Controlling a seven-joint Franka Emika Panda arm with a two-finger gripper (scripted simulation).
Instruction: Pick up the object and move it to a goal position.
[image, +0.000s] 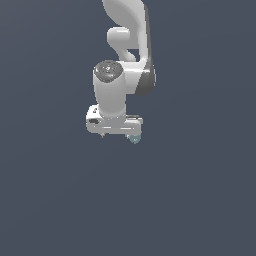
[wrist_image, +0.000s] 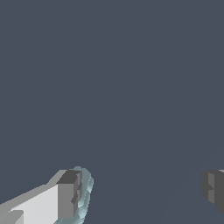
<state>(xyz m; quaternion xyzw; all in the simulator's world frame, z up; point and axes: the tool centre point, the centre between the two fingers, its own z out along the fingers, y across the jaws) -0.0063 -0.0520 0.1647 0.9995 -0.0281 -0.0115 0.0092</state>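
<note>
Gripper hangs just above the middle of the exterior view, at the end of the white arm that comes down from the top edge of the frame. Its jaws are spread wide: in the wrist view one finger shows at the lower left of the picture and the other finger at the lower right edge, with a broad stretch of bare surface between them, so it is released and grasps nothing.

Behind everything lies the plain dark blue-grey desk, which fills both pictures.

Smallest is the block, a pale teal, lumpy piece. In the exterior view only a sliver of it peeks out under the gripper's body, toward the exterior view's right end of that body. In the wrist view the block sits in the lower left of the frame, right against the inner face of the finger there; whether the two actually touch cannot be told. It lies well apart from the other finger. Most of the block is hidden behind the finger.
</note>
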